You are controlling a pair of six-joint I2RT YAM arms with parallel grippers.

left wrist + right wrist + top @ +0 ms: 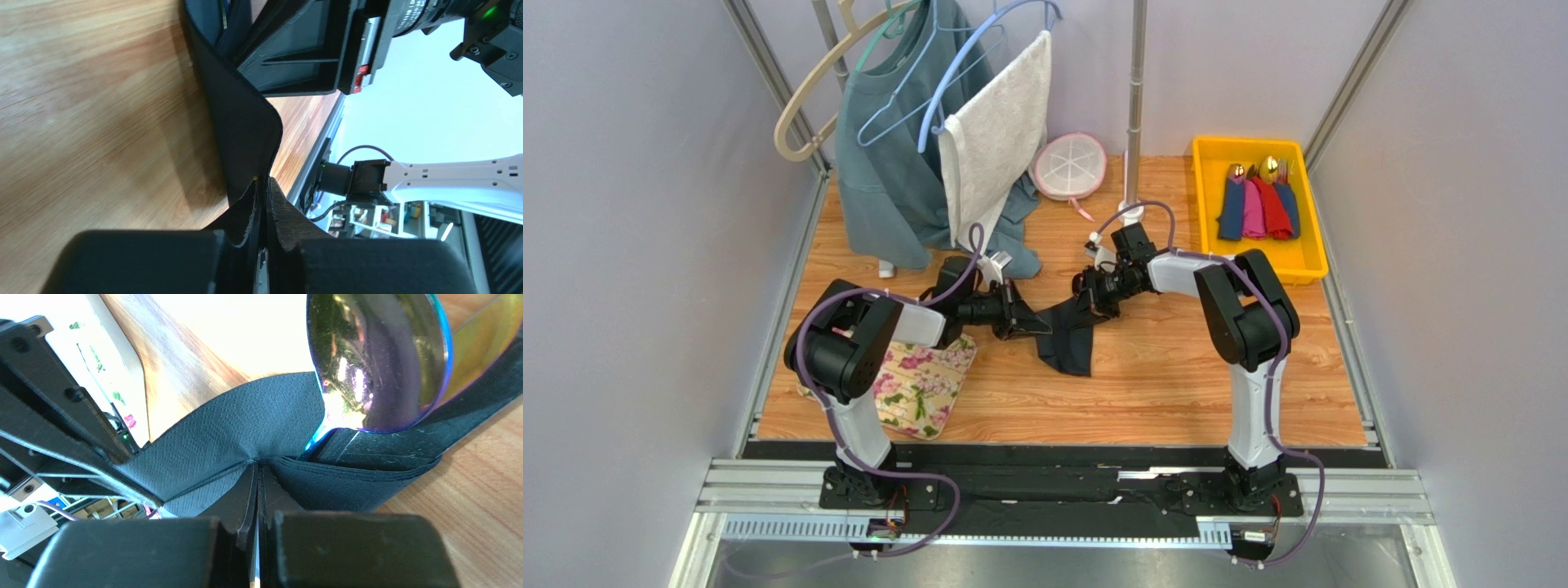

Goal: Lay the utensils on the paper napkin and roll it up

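**Mid-table: paper napkin [1071, 349] pinched at both ends**

Between the two grippers, above the wooden table [1161, 392]: one black sheet, thin and creased, slung like a hammock. Middle sagging toward the near edge; whether touching the wood, cannot tell.

Left gripper [264, 187]: jaws pressed together on the napkin's left edge, only the sheet between them. Right gripper [258, 471]: likewise clamped, on a folded thickness of the same napkin.

Just past the right fingertips, poking out of the fold: one spoon [380, 361], bowl mirror-bright with a purple-blue rim, resting against the napkin, handle hidden inside. Behind it, at the frame's edge, a yellow-tinted sheen [485, 343], too cropped to name.

Left arm [844, 343]: elbow out over the table's left side, forearm reaching right, wrist rolled on its side. Right arm [1247, 312]: elbow high on the right, forearm reaching left toward the table's centre.

Elsewhere: one floral mat [922, 382] under the left elbow. One yellow tray [1314, 245] at far right, holding four rolled napkins [1259, 208] as far as can be counted: blue, pink, red, blue.
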